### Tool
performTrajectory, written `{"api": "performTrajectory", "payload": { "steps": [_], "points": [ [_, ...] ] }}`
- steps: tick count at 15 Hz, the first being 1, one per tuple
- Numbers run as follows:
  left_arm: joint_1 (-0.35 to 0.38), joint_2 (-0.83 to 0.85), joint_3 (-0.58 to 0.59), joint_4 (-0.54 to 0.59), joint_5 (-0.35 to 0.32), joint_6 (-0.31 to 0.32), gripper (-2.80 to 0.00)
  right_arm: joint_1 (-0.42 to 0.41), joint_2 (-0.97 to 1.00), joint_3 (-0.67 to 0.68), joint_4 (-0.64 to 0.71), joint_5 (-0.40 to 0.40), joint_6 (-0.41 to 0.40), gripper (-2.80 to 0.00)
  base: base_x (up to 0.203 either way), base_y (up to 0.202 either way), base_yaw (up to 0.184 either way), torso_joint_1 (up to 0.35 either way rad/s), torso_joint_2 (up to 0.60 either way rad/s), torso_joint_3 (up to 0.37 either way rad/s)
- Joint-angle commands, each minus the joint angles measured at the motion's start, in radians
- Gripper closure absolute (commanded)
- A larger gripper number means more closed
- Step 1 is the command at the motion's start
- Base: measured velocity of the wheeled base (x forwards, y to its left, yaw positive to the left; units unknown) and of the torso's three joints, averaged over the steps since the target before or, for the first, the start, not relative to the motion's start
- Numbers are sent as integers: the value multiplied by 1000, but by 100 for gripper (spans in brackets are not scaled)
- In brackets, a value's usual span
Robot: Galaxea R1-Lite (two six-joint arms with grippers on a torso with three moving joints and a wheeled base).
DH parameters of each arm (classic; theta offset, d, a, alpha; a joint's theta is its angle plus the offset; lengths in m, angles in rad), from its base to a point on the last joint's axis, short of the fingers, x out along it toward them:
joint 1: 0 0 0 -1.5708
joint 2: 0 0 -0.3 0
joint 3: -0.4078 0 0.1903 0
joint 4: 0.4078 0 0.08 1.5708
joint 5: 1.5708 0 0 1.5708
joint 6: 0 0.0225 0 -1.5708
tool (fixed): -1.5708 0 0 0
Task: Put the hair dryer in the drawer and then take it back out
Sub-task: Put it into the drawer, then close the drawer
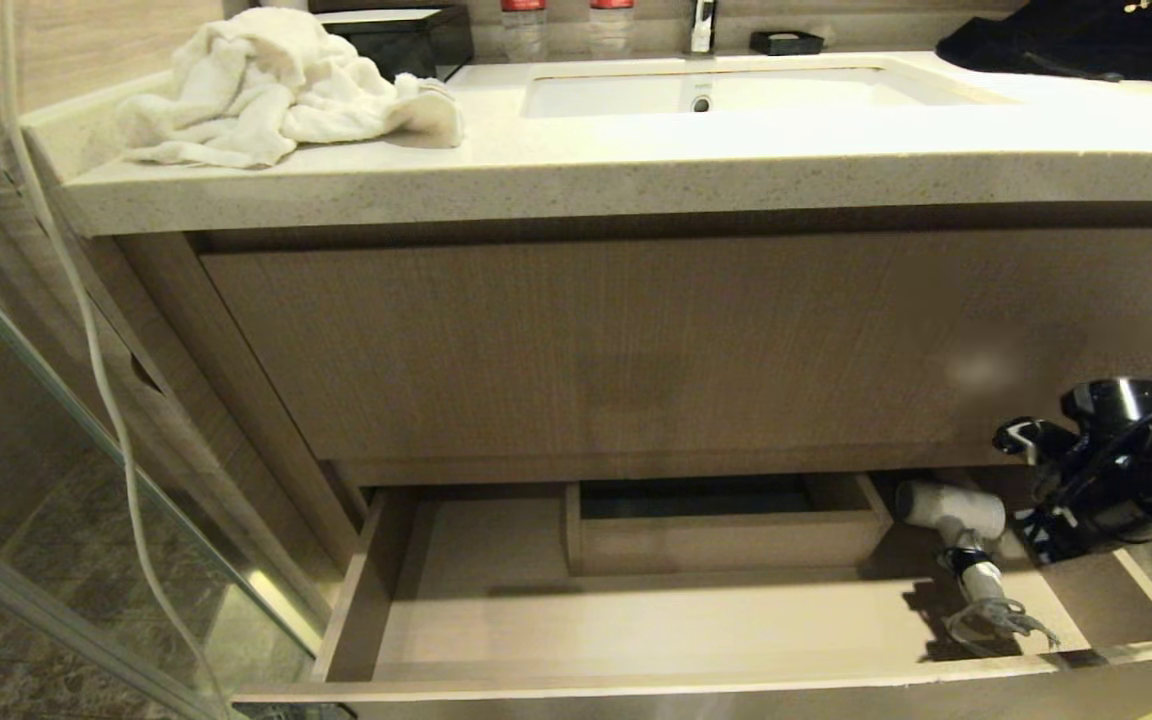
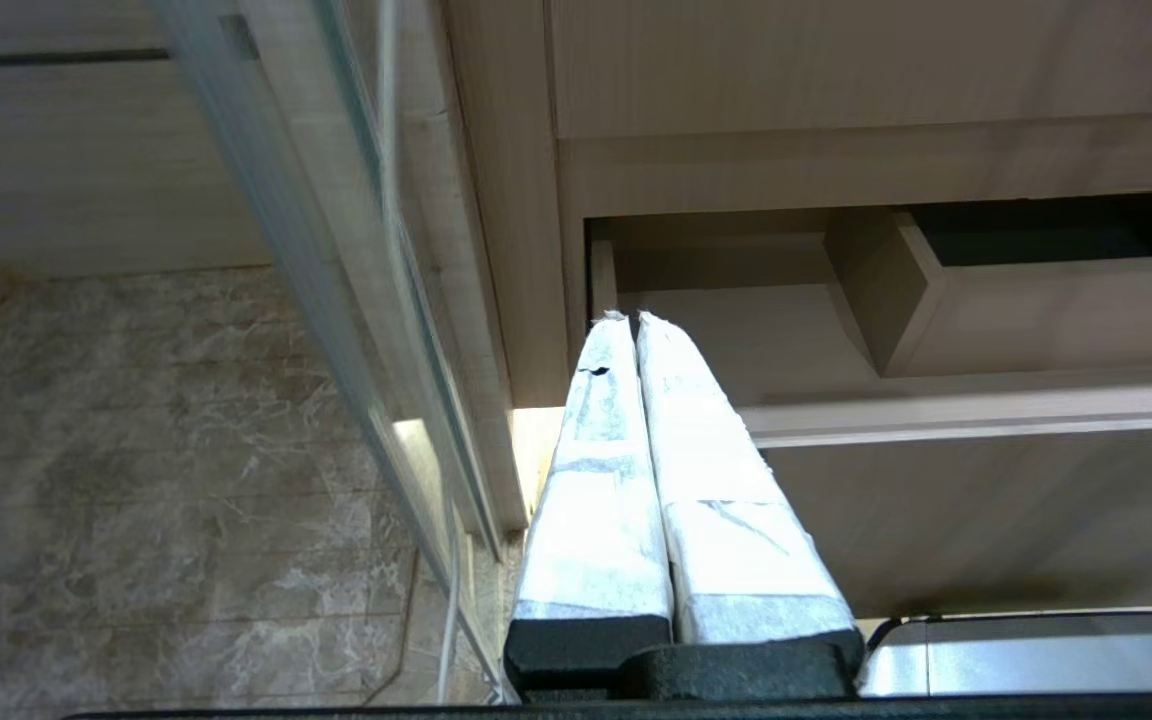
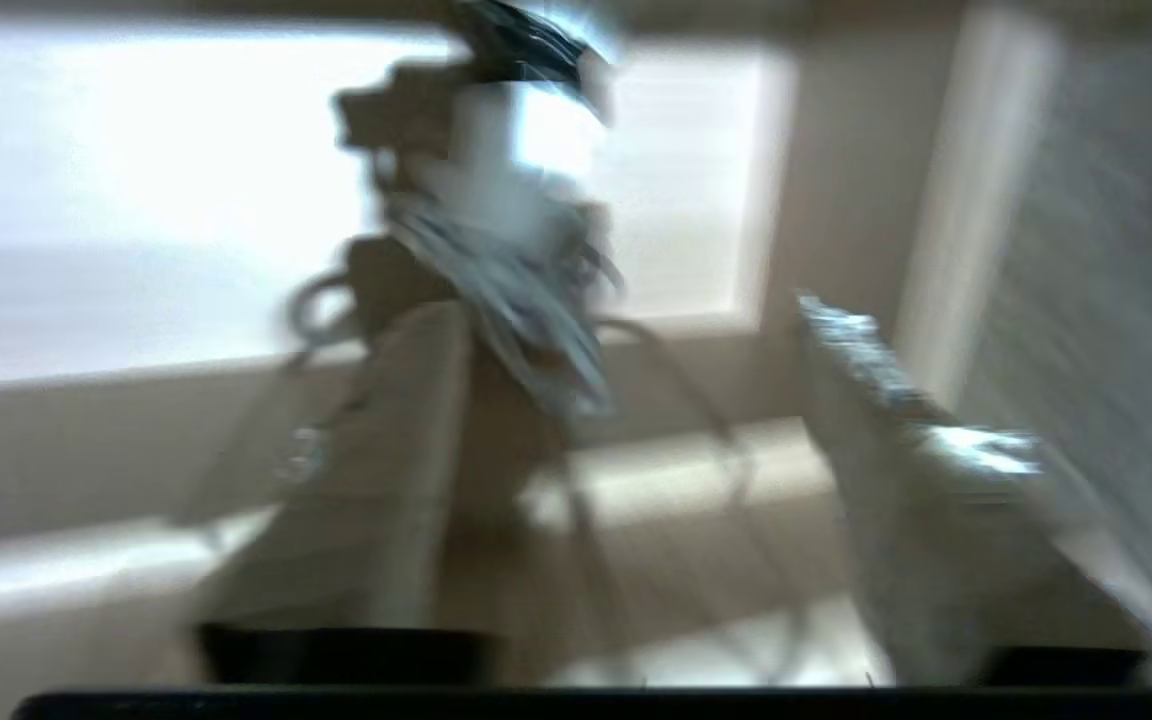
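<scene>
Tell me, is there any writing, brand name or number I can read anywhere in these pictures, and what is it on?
No text can be read anywhere.
Two clear plastic bottles with red labels at the back of the pale stone counter: print too small to read.
Black cloth item at the counter's right end: a few gold marks, cut off at the top edge, unreadable.
White hair dryer in the open light wood drawer: no visible lettering.

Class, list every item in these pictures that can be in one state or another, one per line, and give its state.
Wide light-brown wood-grain drawer: pulled open.
White hair dryer with bundled cord: lying in the drawer's right end, released.
Taller wood-grain front: closed.
White towel: crumpled on the countertop.
Right hand: open, just behind the dryer's cord, holding nothing.
Left hand: shut, empty, parked near the drawer's left end.
</scene>
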Motion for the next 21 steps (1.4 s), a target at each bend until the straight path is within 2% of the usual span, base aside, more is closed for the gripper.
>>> {"api": "performTrajectory", "payload": {
  "steps": [1, 5, 8, 10, 13, 17, 21],
  "points": [
    [0, 2, 0, 0, 0, 0, 0, 3, -146, 62, 16, 0, -7, 0, 0, 0, 0, 0, 0, 0],
    [0, 2, 2, 0, 0, 0, 0, 8, -335, 194, 143, 1, -31, 0, 0, 0, 0, 0, 0, 0],
    [0, 2, 2, 0, 0, 0, 0, 11, -462, 310, 347, -3, -34, 0, 0, 0, 0, 0, 0, 0],
    [0, 2, 2, 0, 0, 0, 0, 20, -471, 370, 415, -6, -32, 0, 0, 0, 0, 0, 0, 0],
    [0, 2, 1, 0, 0, 0, 0, 39, -405, 376, 404, -8, -20, 0, 0, 0, 0, 0, 0, 0],
    [0, 1, 2, 0, 0, 0, 0, 60, -207, 341, 255, -11, 9, 0, 0, 0, 0, 0, 2, 11],
    [0, 2, 2, 0, 0, 0, 0, 61, -90, 289, 211, -16, 2, 0, 0, 0, 0, 0, 0, 0]
  ]
}}
